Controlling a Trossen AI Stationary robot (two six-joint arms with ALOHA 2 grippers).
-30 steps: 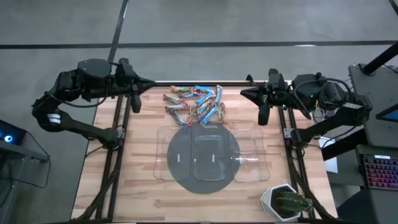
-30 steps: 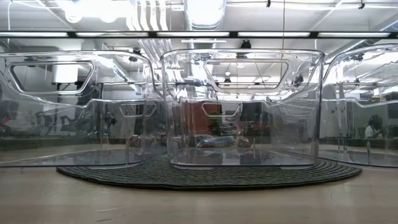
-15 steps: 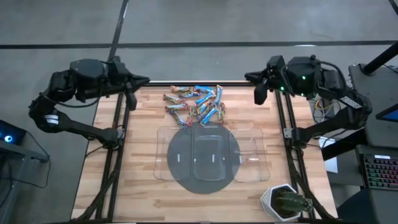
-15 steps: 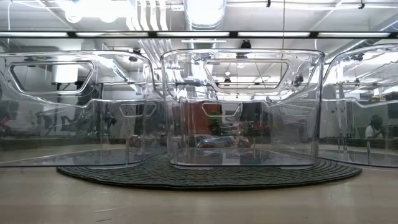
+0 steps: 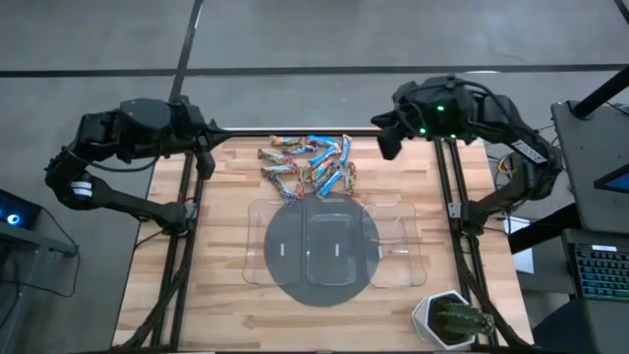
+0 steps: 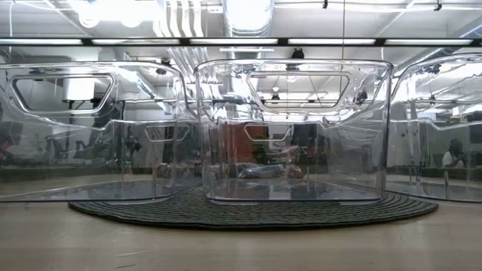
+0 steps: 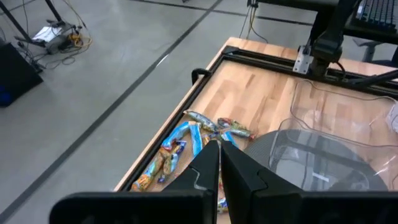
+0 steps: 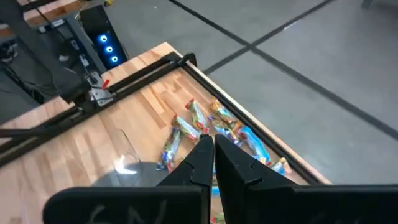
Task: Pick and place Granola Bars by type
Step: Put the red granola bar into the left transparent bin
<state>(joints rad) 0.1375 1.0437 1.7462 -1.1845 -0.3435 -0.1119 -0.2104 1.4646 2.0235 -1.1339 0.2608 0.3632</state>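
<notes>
The granola bars [image 5: 310,163] lie in a loose pile on the wood near the table's far edge: blue, orange-brown and red-multicoloured foil wrappers, some overlapping. They also show in the left wrist view [image 7: 186,144] and the right wrist view [image 8: 214,129]. My left gripper [image 5: 203,147] hovers shut over the far left rail, left of the pile; its fingers [image 7: 219,155] meet. My right gripper [image 5: 387,140] hovers shut to the right of the pile near the far edge, its fingers [image 8: 208,148] together. Neither touches anything.
Three clear plastic trays [image 5: 329,241] stand side by side mid-table, on and around a dark round mat [image 5: 324,295]; the low view looks through them [image 6: 294,128]. A potted plant [image 5: 452,320] sits at the near right corner. Black rails [image 5: 187,216] run along both table sides.
My right gripper has swung from over the right rail toward the far edge and then leftward, toward the pile of bars. My left gripper has drawn back slightly toward the table's left edge. The bars and trays have stayed put.
</notes>
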